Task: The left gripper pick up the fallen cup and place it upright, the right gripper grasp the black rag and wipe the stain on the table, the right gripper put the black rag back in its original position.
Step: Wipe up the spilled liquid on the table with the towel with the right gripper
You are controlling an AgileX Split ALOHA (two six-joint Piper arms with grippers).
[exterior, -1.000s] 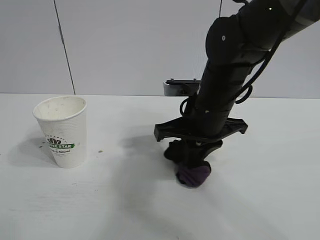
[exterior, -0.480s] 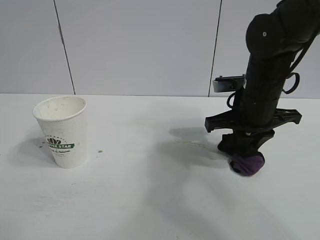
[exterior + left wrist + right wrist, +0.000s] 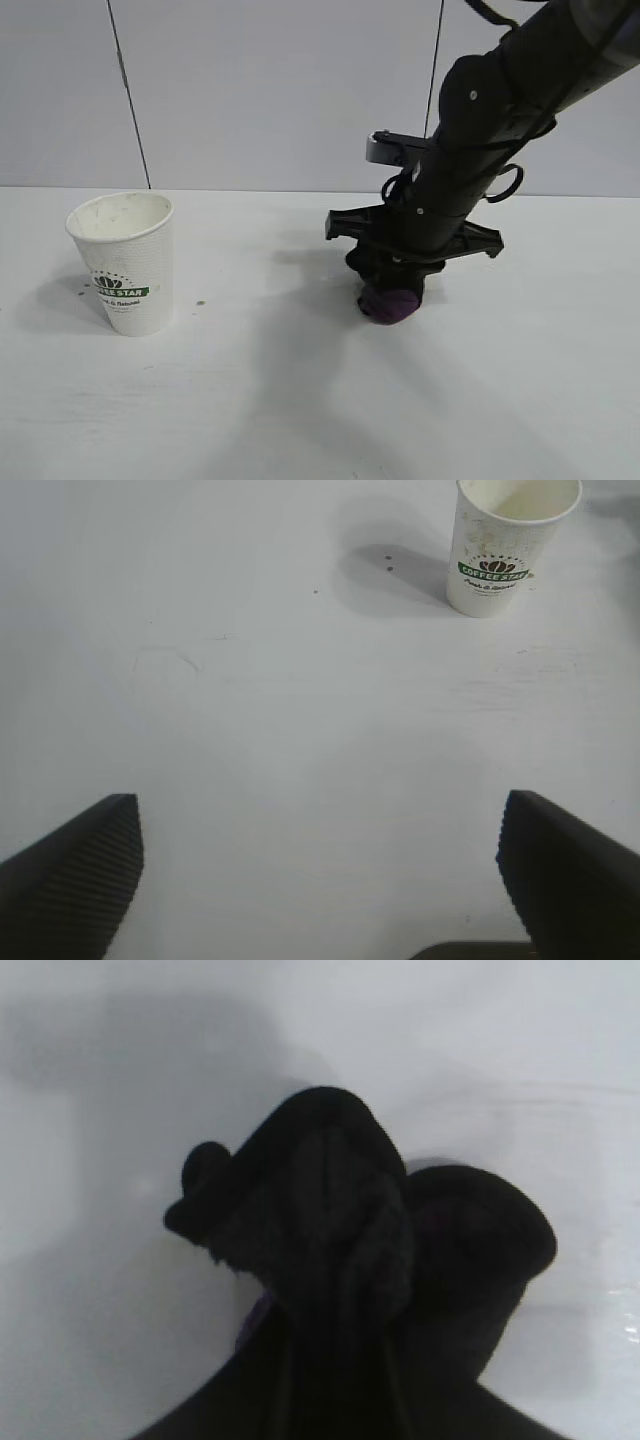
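The white cup (image 3: 124, 262) with its green logo band stands upright at the left of the white table (image 3: 250, 400); it also shows in the left wrist view (image 3: 505, 542). My right gripper (image 3: 392, 290) is shut on the black rag (image 3: 390, 303), whose purple patch presses on the table right of centre. In the right wrist view the rag (image 3: 350, 1250) fills the space between the fingers. The stain is not visible; the rag and arm cover that spot. My left gripper (image 3: 320, 880) is open and empty above bare table, far from the cup.
A few small brown specks (image 3: 200, 302) lie on the table beside the cup. Grey wall panels stand behind the table. The right arm (image 3: 500, 110) slants in from the upper right.
My right gripper swept the rag right across the table, then back left to right of centre. The cup has not moved.
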